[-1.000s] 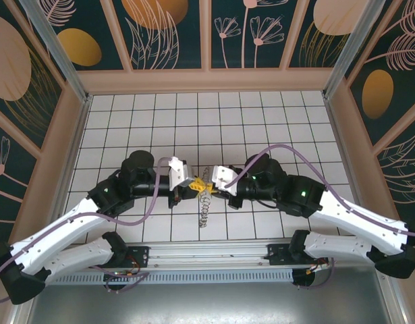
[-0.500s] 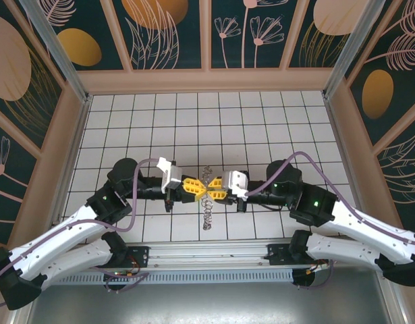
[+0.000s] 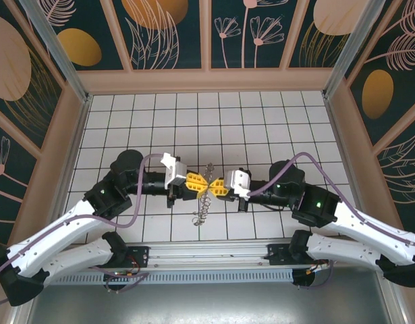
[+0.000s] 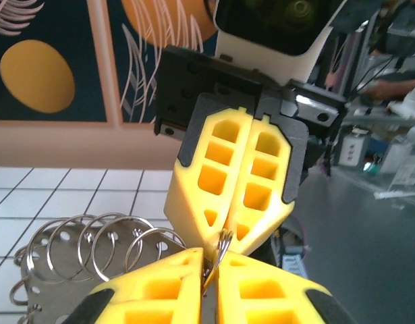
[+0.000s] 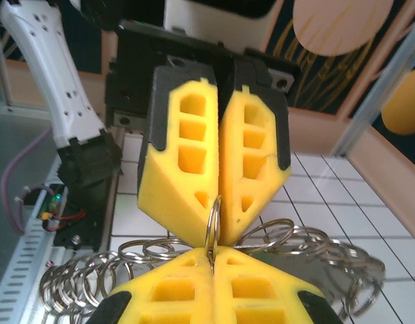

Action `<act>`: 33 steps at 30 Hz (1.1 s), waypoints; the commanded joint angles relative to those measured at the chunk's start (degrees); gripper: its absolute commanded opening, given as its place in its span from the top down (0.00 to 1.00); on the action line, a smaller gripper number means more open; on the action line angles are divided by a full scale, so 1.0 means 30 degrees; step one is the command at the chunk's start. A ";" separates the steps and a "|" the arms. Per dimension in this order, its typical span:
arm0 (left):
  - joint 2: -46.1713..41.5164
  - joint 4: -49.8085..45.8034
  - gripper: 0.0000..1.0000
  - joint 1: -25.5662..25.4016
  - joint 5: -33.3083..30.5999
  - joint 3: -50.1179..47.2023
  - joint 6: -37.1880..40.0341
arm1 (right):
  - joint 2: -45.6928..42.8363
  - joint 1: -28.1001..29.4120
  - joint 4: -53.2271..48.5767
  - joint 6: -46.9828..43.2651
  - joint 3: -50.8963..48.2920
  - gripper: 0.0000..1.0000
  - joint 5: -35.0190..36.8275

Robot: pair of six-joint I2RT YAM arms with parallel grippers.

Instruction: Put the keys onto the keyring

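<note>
Keyring (image 5: 212, 226) clamped from both sides over the middle of the bench (image 3: 261, 121), toward its near edge: left hand (image 3: 199, 182) narrow on it, right hand (image 3: 216, 186) shut tight on it, tip to tip. String of silvery rings (image 3: 203, 206) trailing toward the near edge.

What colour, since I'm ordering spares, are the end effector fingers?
Bright yellow fingers with black backing; the right wrist view shows them best.

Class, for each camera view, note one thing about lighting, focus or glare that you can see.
Top external: even light, sharp tiles, soft shadows under the arms on the table. Left wrist: the room behind the right gripper is blurred and washed out. Right wrist: the left gripper is sharp, the metal rings glint.
</note>
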 commanded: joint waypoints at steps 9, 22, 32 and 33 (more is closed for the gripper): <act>0.1522 -0.4875 1.00 -0.0371 -0.1080 0.2360 0.3561 | 0.3415 0.0746 -0.3748 -0.1028 0.2081 1.00 0.5037; -0.1193 0.4057 1.00 -0.0373 0.1766 -0.1475 -0.1200 | 0.0502 0.0747 -0.0038 -0.0214 -0.0365 0.89 0.2682; -0.1547 0.9820 1.00 -0.0372 0.3328 -0.3205 -0.4853 | 0.0309 0.0748 0.1079 -0.0143 -0.0920 0.87 0.1699; -0.1605 1.0097 1.00 -0.0357 0.3405 -0.3295 -0.5083 | 0.0206 0.0754 0.1176 -0.0150 -0.0935 0.88 0.1699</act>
